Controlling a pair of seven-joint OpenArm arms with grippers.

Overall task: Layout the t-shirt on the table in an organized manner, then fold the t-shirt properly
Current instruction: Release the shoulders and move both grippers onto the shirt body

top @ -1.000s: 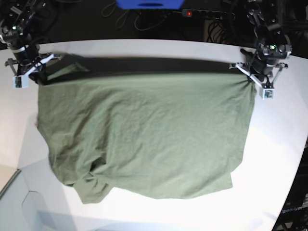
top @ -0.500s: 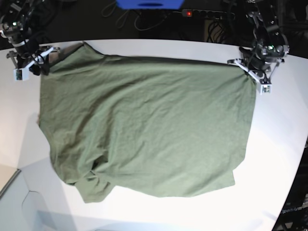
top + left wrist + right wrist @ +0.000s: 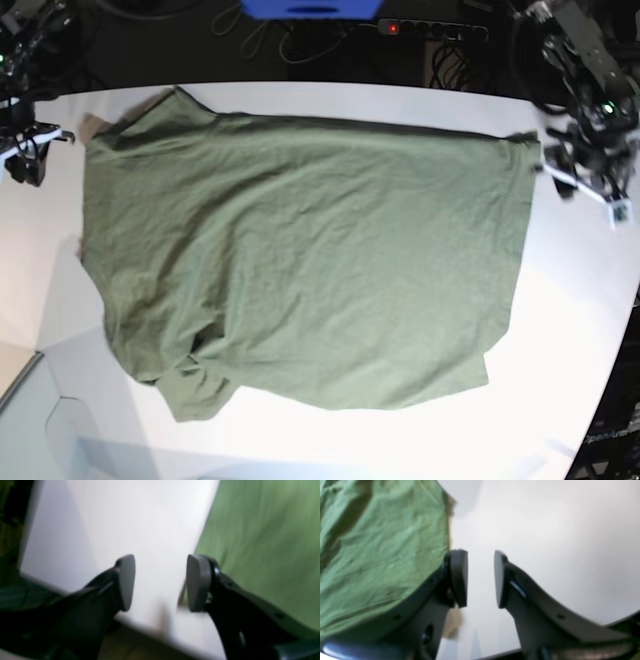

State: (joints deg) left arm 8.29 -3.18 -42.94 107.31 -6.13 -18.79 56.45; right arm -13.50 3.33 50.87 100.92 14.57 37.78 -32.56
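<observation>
The olive-green t-shirt [image 3: 300,260] lies spread flat on the white table [image 3: 570,300], its top edge along the far side and a crumpled sleeve at the lower left. My left gripper [image 3: 578,175] is open and empty just right of the shirt's upper right corner; in the left wrist view [image 3: 160,582] its pads stand apart over bare table, with the shirt [image 3: 262,542] beside them. My right gripper [image 3: 28,160] is open and empty just left of the shirt's upper left corner; in the right wrist view [image 3: 480,580] the shirt [image 3: 382,542] lies to its left.
A blue object [image 3: 310,8] and a black power strip [image 3: 430,28] with a red light lie beyond the table's far edge among cables. The table's curved edge runs down the right side. A pale surface [image 3: 30,420] adjoins the table at lower left.
Both grippers have let go of the shirt's top corners and moved outward, away from it. The shirt's top edge, held up a second ago, now lies flat on the table.
</observation>
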